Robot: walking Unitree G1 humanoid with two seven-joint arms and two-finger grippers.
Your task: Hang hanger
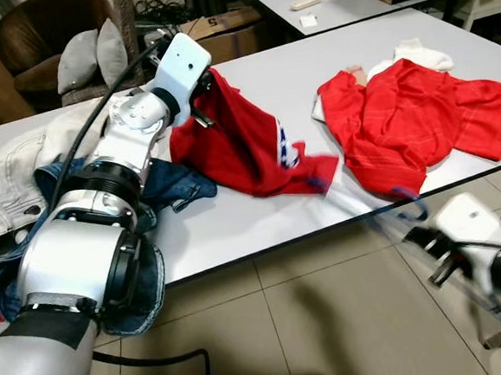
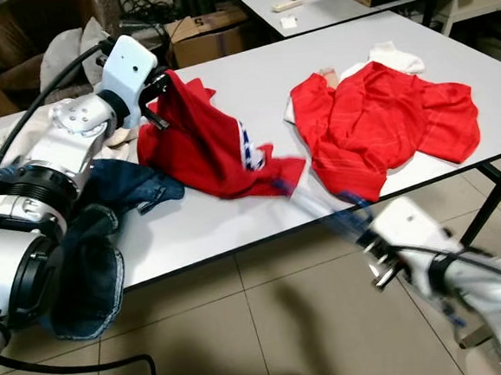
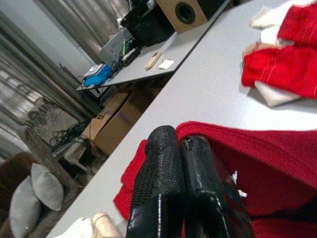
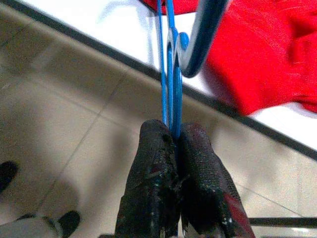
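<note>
Below the table edge, over the tiled floor [image 1: 330, 320], our right gripper [image 4: 172, 136] has its two black fingers pressed together on the thin wire of a blue hanger [image 4: 171, 74]. We see the hanger run up from the fingertips toward the table rim, its hook end curving just above the pinch; in the head views it is only a pale, motion-smeared streak [image 2: 330, 212] between the gripper and the cloth. At one corner of the right wrist view we make out dark shoes [image 4: 62, 223] on the tiles, cut off by the frame.

On the white table [image 1: 261, 213], our left gripper [image 3: 181, 148] has its fingers closed side by side on a fold of the nearer red shirt [image 1: 243, 149], lifting that edge off the surface. A small white and blue patch shows on this shirt, too blurred for us to read. Beside our left arm lie blue jeans [image 1: 176, 185], partly hanging over the table edge, and a pale garment [image 1: 7, 185] cut off at the frame.

Further across lies a second red garment [image 1: 419, 122], spread flat over something white. Beyond the table we see a cardboard box [image 1: 230, 33] with a dark mark, a brown armchair with grey cushions [image 1: 93, 56], and a wooden speaker [image 3: 183, 12] on a second desk.
</note>
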